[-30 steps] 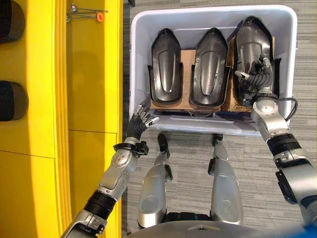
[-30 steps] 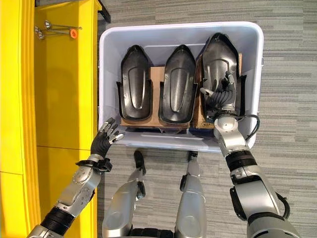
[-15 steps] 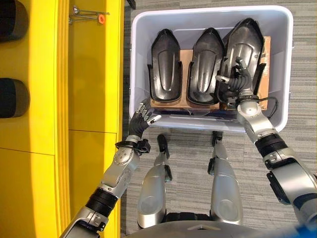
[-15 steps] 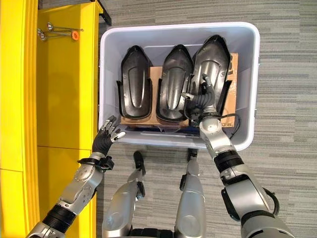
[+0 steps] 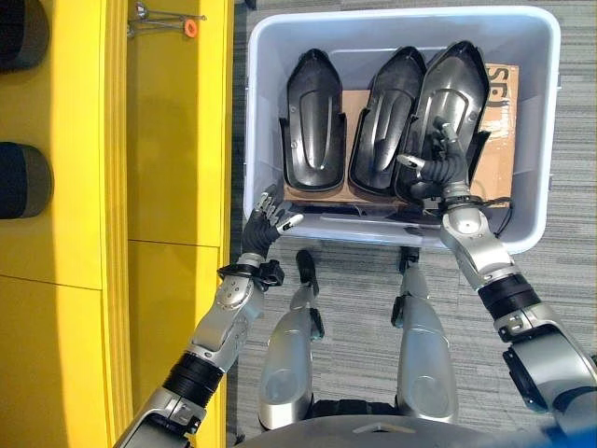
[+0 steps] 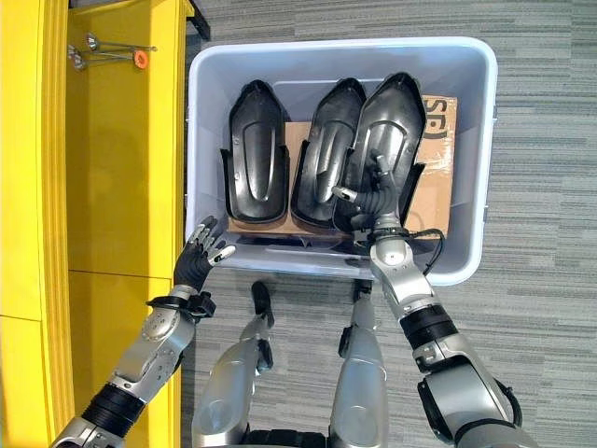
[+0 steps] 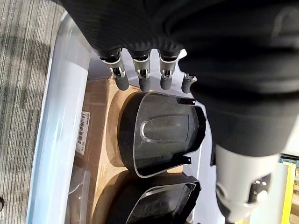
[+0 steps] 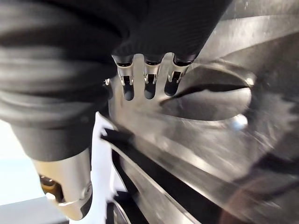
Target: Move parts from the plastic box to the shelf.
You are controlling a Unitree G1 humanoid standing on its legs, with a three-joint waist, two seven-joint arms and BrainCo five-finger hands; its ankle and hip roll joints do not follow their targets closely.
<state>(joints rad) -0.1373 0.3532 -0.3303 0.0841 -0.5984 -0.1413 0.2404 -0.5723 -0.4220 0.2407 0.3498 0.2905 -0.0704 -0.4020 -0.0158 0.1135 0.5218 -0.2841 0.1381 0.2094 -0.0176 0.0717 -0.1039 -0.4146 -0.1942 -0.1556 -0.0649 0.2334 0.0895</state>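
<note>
Fingers of the left hand (image 5: 266, 217) are spread and relaxed, holding nothing, hovering at the near left corner of the plastic box (image 5: 264, 112), just outside its near rim; in the left wrist view the fingertips (image 7: 142, 79) point over the rim toward the leftmost part (image 7: 161, 133). The right hand (image 5: 437, 168) reaches over the near rim on the right side of the box. Its fingers are spread open on the right-hand part (image 5: 448, 103), thumb on one flank and the rest over the raised middle; in the right wrist view the fingertips (image 8: 148, 86) lie against the glossy dark shell (image 8: 210, 93).

That part is tilted, its near end by the wrist and its pointed end toward the far wall, and it overlaps the right edge of the middle part (image 5: 384, 112), leaning across it. The middle part stands just beside the leftmost part (image 5: 312, 121), which lies straight, pointed end away from the robot. All three are black moulded shells with a raised rib down the centre, resting on a brown cardboard box (image 5: 499, 140) that stands inside the plastic box; a bare patch of cardboard shows to the right of the right-hand part.

To the robot's left stands the yellow shelf (image 5: 177, 140), close against the box. Two dark rounded objects (image 5: 23, 177) sit at its far left edge, and a thin metal piece with an orange tip (image 5: 189, 27) lies at its far end. Grey carpet (image 5: 569, 233) surrounds the box.
</note>
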